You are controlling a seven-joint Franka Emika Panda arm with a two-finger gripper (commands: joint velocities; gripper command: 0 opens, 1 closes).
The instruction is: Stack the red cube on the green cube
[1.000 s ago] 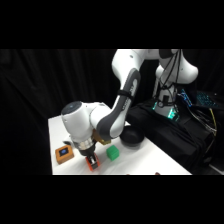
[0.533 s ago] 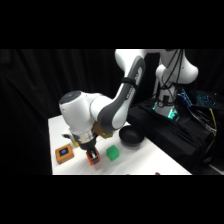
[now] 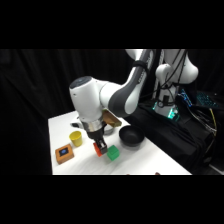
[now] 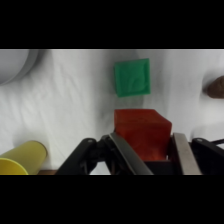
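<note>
My gripper (image 3: 100, 145) is shut on the red cube (image 3: 98, 149) and holds it just left of the green cube (image 3: 113, 153), which rests on the white table (image 3: 145, 162). In the wrist view the red cube (image 4: 142, 132) sits clamped between the two fingers (image 4: 181, 152) of the gripper (image 4: 147, 147). The green cube (image 4: 132, 77) lies on the table beyond it, apart from it. The red cube appears slightly raised off the surface.
A yellow cup (image 3: 76, 138) and a brown-orange block with a blue mark (image 3: 64, 153) stand to the left of the gripper. A black bowl (image 3: 131, 136) sits to the right, with a brown object (image 3: 113, 120) behind the arm. The table's front edge is close.
The gripper has moved a little up and to the right with the red cube in it, closer to the green cube. The arm's upper body has risen.
</note>
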